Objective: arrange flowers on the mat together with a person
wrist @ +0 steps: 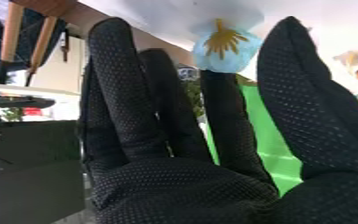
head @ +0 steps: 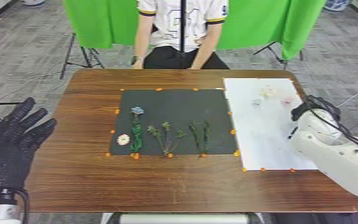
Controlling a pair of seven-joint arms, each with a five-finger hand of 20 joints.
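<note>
Where the brown table spreads out, it lies between the left hand and the right hand. The dark mat is well to the left of the right hand, likely so the picture can grow there. Between them is the white sheet, right beside that hand, and it seems to keep the spare flowers close. Orange bits sit along the edges, maybe to hold them flat.

The right hand has straight fingers, with the thumb apart, and it grips nothing. The left hand is off the table's side, fingers spread, out of the way.

Across the mat from the right hand, the long green stem points away from the robot, with its blue bloom at the far end. Nearer that hand, the leafy stems fan out at their far ends, and the thin stems run the same long way, side by side. The white flower is round.

Close to the right hand lie the loose cream flower, pink flower and pale blue flower. The pale blue one's yellow middle is near the fingertips. One of these probably goes next on a bare stem.
</note>
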